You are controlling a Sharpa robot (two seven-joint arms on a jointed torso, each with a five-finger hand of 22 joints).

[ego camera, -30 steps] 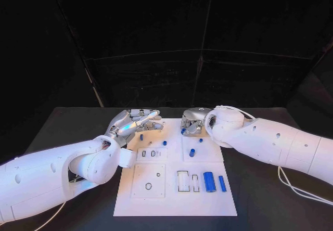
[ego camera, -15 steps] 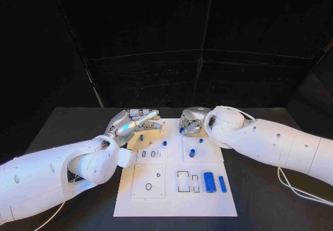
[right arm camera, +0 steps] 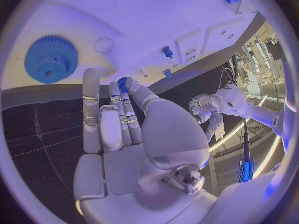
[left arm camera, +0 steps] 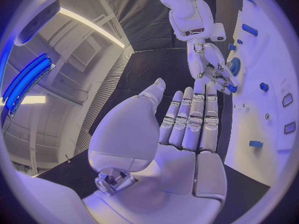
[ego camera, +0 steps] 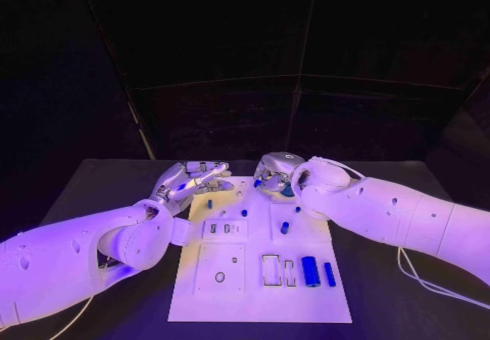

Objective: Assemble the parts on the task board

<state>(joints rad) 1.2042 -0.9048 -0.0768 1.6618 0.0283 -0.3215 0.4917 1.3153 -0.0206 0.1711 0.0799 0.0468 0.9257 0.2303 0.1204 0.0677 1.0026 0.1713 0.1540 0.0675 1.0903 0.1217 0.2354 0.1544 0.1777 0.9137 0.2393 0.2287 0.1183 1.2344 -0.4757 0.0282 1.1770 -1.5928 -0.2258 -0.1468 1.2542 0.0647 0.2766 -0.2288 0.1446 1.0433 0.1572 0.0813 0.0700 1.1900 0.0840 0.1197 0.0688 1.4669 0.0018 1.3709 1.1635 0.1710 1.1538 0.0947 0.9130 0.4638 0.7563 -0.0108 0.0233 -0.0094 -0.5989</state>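
Note:
The white task board [ego camera: 255,297] lies in the middle of the table. My right hand [ego camera: 272,173] hovers over the board's far edge and pinches a small blue part [right arm camera: 122,84] between thumb and finger. The right wrist view shows the same small blue part [left arm camera: 230,88] at its fingertips. A blue gear [right arm camera: 51,58] lies flat on the board just beyond those fingers. My left hand [ego camera: 192,181] hangs by the board's far left corner, fingers straight, holding nothing. Short blue pegs [ego camera: 243,212] [ego camera: 284,227] stand on the far half of the board.
A thick blue cylinder [ego camera: 309,270] and a thinner blue one [ego camera: 328,274] lie side by side near the board's right edge, beside rectangular slots [ego camera: 270,268]. An oval hole [ego camera: 219,277] sits in the near left plate. Black table surrounds the board.
My right hand has drifted slightly left and farther back over the board's far edge, still pinching the small part. The left hand has barely moved.

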